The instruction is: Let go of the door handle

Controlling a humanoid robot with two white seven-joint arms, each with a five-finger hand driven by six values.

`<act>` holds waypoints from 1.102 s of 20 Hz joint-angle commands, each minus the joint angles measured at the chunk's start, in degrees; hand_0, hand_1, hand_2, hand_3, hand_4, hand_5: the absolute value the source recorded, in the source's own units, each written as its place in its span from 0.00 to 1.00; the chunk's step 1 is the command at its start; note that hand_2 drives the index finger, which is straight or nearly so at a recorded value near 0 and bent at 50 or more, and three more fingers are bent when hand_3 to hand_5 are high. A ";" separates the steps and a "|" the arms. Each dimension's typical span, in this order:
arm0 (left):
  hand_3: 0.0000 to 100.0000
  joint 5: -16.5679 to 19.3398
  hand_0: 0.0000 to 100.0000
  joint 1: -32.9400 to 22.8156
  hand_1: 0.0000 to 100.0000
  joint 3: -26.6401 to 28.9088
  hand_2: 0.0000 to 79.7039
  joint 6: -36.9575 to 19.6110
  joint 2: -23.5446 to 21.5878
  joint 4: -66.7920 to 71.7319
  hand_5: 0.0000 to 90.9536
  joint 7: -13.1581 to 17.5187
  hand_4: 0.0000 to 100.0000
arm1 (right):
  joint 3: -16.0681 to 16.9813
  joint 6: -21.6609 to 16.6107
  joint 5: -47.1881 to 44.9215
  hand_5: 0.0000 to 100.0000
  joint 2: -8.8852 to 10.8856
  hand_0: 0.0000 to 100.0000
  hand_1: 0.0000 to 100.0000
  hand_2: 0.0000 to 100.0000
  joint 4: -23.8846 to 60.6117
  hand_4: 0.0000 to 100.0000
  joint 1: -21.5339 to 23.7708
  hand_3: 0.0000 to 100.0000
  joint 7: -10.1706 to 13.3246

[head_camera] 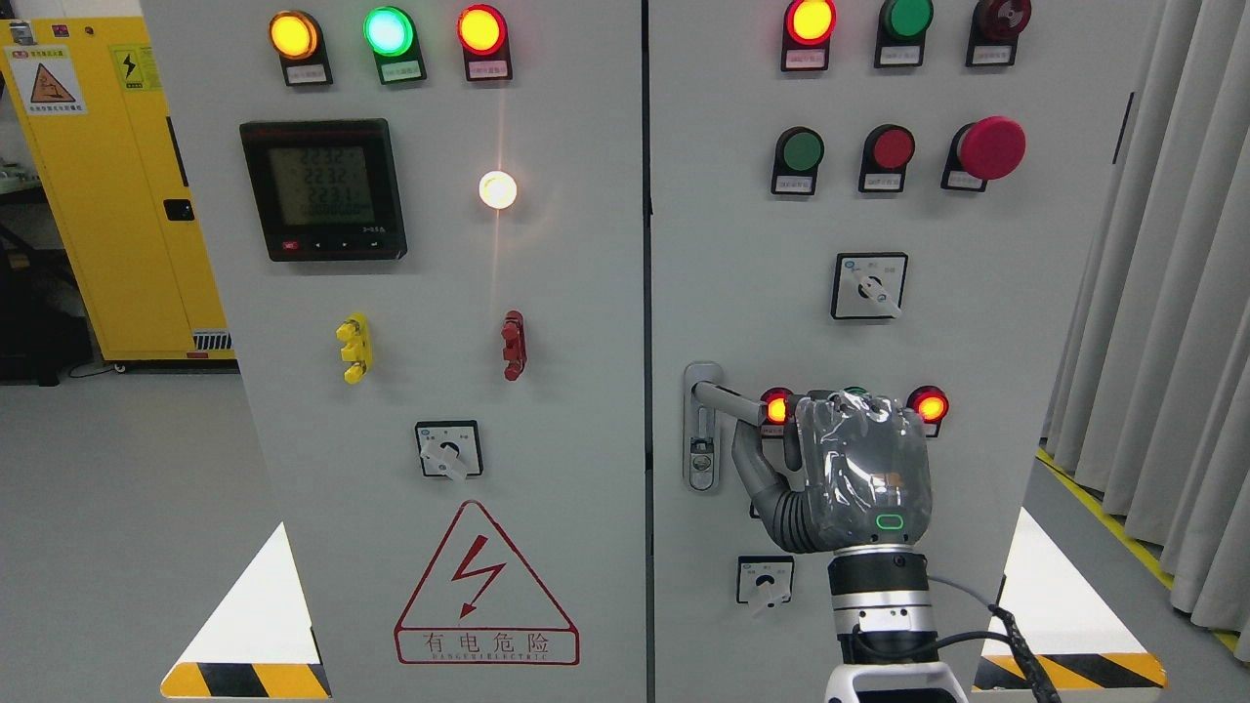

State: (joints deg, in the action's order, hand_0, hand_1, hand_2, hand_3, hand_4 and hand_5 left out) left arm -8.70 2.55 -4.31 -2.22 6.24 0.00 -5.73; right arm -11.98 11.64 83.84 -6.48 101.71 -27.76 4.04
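One robot hand [848, 459], thumb just below door handle [728, 398] end

The cabinet [586, 293] doors look like painted sheet metal — smooth, matt pale grey. The door handle [728, 397] and its backplate have a dull silvery metal finish. The right hand [859, 469] is wrapped in a glossy, crinkled clear film over grey plastic; its wrist [879, 596] shows black plastic and brushed metal rings. The lamps [481, 29] along the cabinet's top edge are translucent, shiny plastic. The meter [322, 188] has a glossy black plastic frame. The curtain [1162, 293] beside the cabinet's right edge is soft, matt grey cloth — hanging in folds. The yellow locker [117, 195] looks like glossy painted metal.
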 commanded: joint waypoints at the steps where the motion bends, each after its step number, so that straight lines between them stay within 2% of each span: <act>1: 0.00 0.00 0.12 0.00 0.56 0.00 0.00 0.02 0.00 -0.70 0.00 0.02 0.00 | 0.03 -0.04 0.01 1.00 0.07 0.59 0.36 0.93 -0.02 1.00 -0.19 1.00 -0.17; 4: 0.00 0.00 0.12 0.00 0.56 0.00 0.00 0.02 0.00 -0.70 0.00 0.02 0.00 | 0.03 -0.04 0.01 1.00 0.68 0.60 0.36 0.93 0.06 1.00 -0.19 1.00 -0.08; 14: 0.00 0.00 0.12 0.00 0.56 0.00 0.00 0.02 0.00 -0.70 0.00 0.02 0.00 | 0.56 -0.04 -0.25 1.00 0.77 0.59 0.36 0.93 0.24 1.00 -0.01 1.00 0.00; 20: 0.00 0.00 0.12 0.00 0.56 0.00 0.00 0.02 0.00 -0.70 0.00 0.02 0.00 | 0.64 -0.30 -0.43 1.00 0.86 0.59 0.36 0.93 1.02 1.00 2.53 1.00 0.79; 22: 0.00 0.00 0.12 0.00 0.56 0.00 0.00 0.02 0.00 -0.70 0.00 0.02 0.00 | 0.82 -0.66 -0.52 1.00 1.03 0.59 0.36 0.92 2.25 1.00 3.94 1.00 1.84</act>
State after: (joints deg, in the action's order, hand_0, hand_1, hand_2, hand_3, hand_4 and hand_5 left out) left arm -8.70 2.55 -4.31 -2.22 6.24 0.00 -5.73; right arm -11.53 11.51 83.50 -5.81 102.21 -26.18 4.86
